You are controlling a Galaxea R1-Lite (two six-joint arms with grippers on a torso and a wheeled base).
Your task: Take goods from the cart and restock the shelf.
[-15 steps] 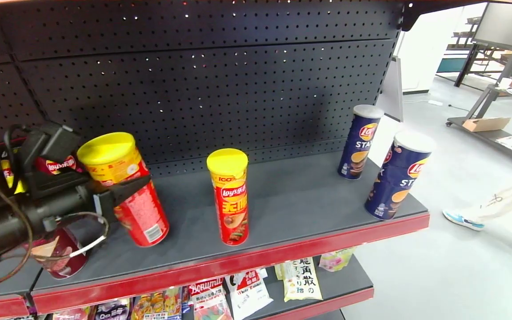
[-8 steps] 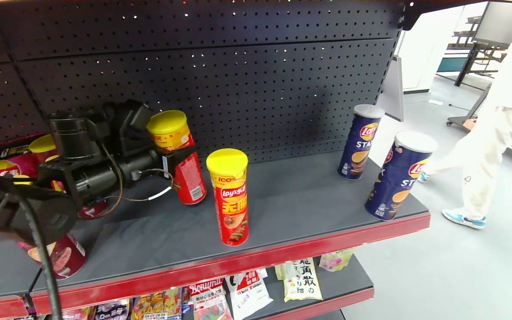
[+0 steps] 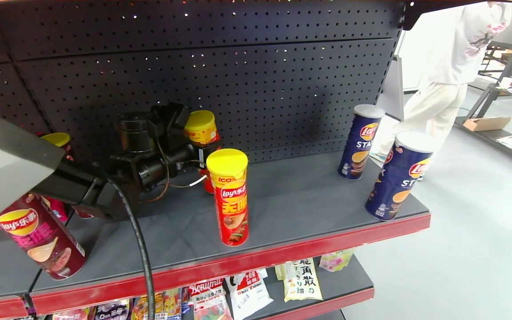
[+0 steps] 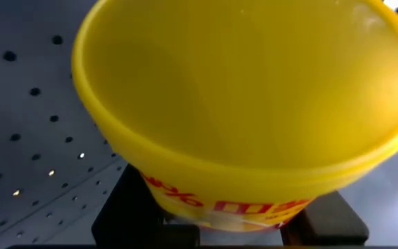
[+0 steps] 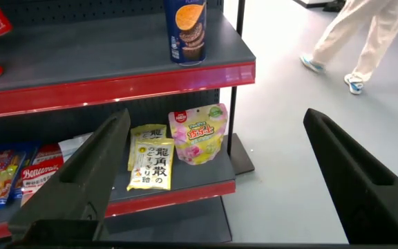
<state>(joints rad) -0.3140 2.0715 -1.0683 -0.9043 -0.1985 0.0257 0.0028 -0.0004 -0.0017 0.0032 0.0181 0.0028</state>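
My left gripper [image 3: 202,154] is clenched around a red chip can [image 3: 200,126] with a yellow lid, gripping it just below the lid. In the left wrist view that red chip can [image 4: 254,104] sits between the two dark fingers [image 4: 126,214]. The can is roughly upright near the back edge of the shelf [image 3: 291,200], close to the pegboard [image 3: 238,80]. It is directly behind a second red can [image 3: 231,200] that stands near the front edge. That second can hides the held can's base, so I cannot tell whether it touches the shelf. Two blue cans [image 3: 358,142] stand at the right end, one toward the back and the other [image 3: 398,175] at the front right corner. A maroon can [image 3: 42,240] stands at the left front. My right gripper [image 5: 220,187] hangs released, its fingers [image 5: 74,187] spread wide. It faces the lower shelf [image 5: 185,190], where snack bags [image 5: 199,135] lie.
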